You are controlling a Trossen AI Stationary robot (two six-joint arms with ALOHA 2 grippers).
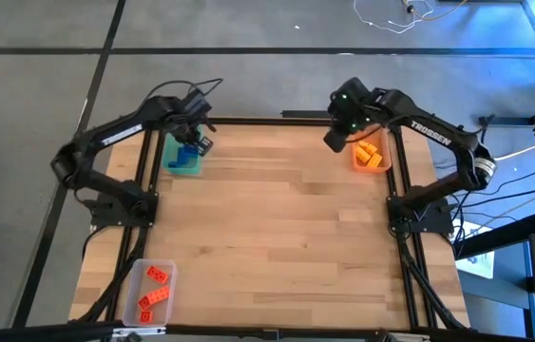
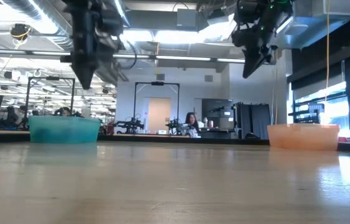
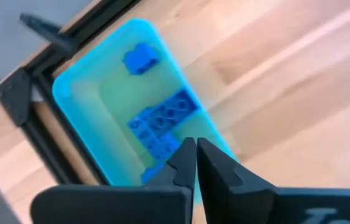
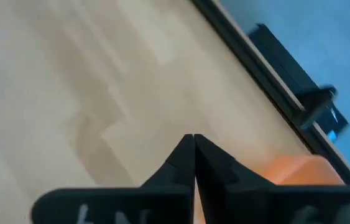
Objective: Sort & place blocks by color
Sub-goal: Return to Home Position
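Note:
Several blue blocks point(image 3: 159, 121) lie in the green tray point(image 1: 183, 157) at the table's far left. Yellow-orange blocks point(image 1: 369, 154) lie in the orange tray point(image 1: 373, 158) at the far right. Red-orange blocks point(image 1: 156, 288) lie in the clear tray point(image 1: 148, 291) at the near left. My left gripper point(image 3: 196, 144) is shut and empty, high above the green tray. My right gripper point(image 4: 193, 138) is shut and empty, high above the table just left of the orange tray point(image 4: 302, 169).
The wooden table top point(image 1: 277, 228) lies between the three trays. A black frame rail point(image 1: 248, 121) runs along the far edge. In the low view the green tray point(image 2: 64, 129) and orange tray point(image 2: 303, 135) stand at the far edge, with people in the room behind.

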